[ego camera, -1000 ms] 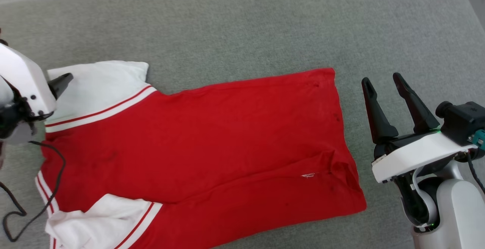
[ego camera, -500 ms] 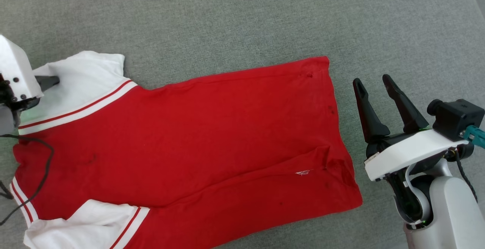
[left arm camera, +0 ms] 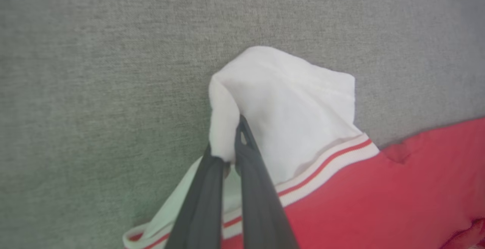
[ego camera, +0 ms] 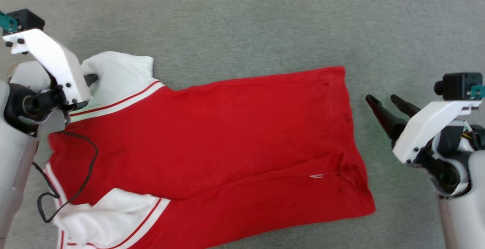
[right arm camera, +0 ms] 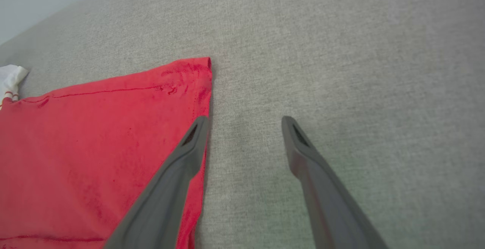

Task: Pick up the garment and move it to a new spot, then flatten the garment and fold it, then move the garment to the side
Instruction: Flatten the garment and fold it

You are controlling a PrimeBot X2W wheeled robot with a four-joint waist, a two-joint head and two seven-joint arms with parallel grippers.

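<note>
Pinching a fold of the far-left white short sleeve (left arm camera: 288,101), your left gripper (left arm camera: 231,146) has its fingers pressed together on the cloth. The sleeve belongs to the red jersey shirt (ego camera: 227,127) with red-white striped trim, lying spread flat on the grey fabric surface (ego camera: 265,25), sleeves left, hem right. Your right gripper (right arm camera: 244,122) hovers right of the hem, near it, fingers spread wide, holding nothing.

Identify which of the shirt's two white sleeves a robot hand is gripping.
The upper-left sleeve in the head view: the left hand is shut on its bunched white cloth. The lower sleeve lies ungripped.
</note>
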